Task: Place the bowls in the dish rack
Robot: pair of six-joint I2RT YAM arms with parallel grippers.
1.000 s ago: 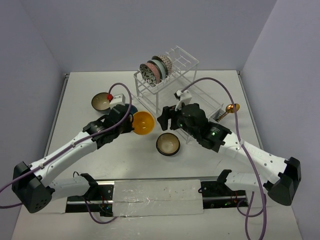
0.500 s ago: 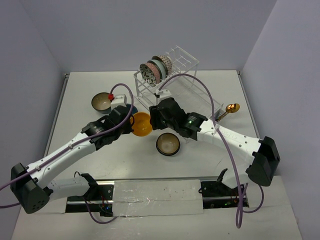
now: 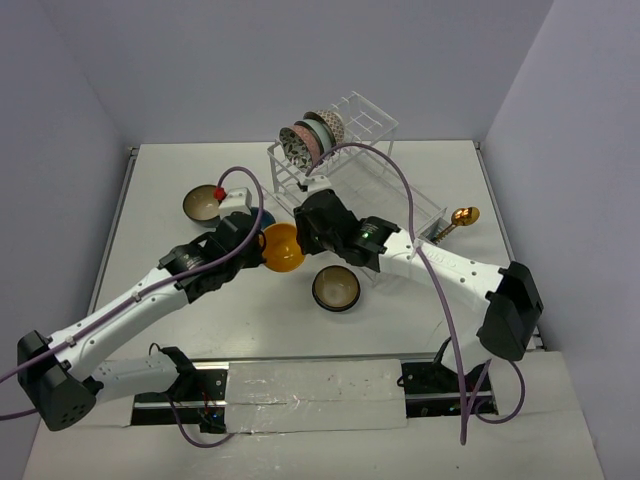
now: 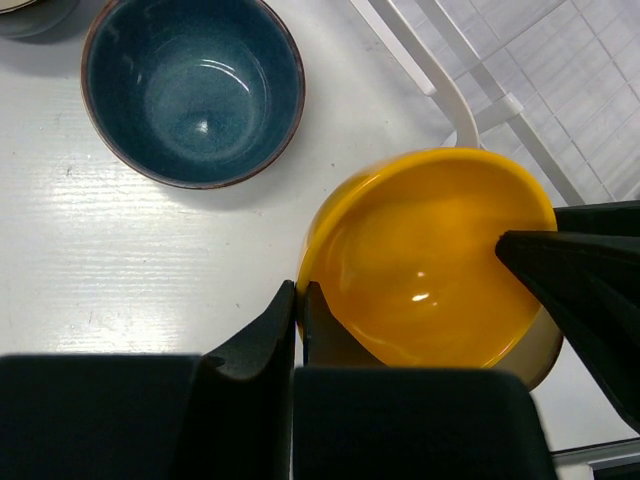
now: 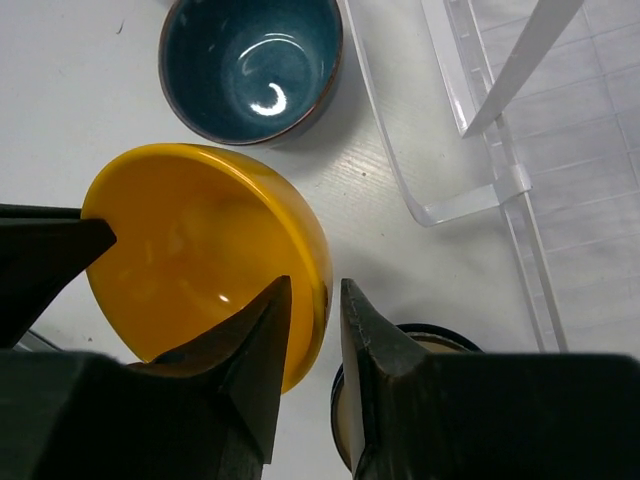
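A yellow bowl (image 3: pixel 283 247) hangs tilted well above the table between both arms. My left gripper (image 4: pixel 298 290) is shut on its near-left rim (image 4: pixel 330 215). My right gripper (image 5: pixel 315 285) straddles the opposite rim (image 5: pixel 318 262), one finger inside the bowl and one outside, with a narrow gap still showing, so it is open. A dark blue bowl (image 4: pixel 195 90) sits on the table just beyond. A brown bowl with cream inside (image 3: pixel 336 288) lies below the right gripper. The dish rack (image 3: pixel 350 150) stands at the back with several bowls (image 3: pixel 312 137) upright in its upper shelf.
Another brown bowl (image 3: pixel 203 204) sits at the far left beside a red ball on the left arm's cable. A gold spoon (image 3: pixel 462 217) lies right of the rack. The rack's clear lower tray (image 5: pixel 450 150) reaches close to the right gripper.
My right arm has swung left to the yellow bowl, and its jaws have narrowed around the rim. The left gripper has kept its hold and shifted slightly.
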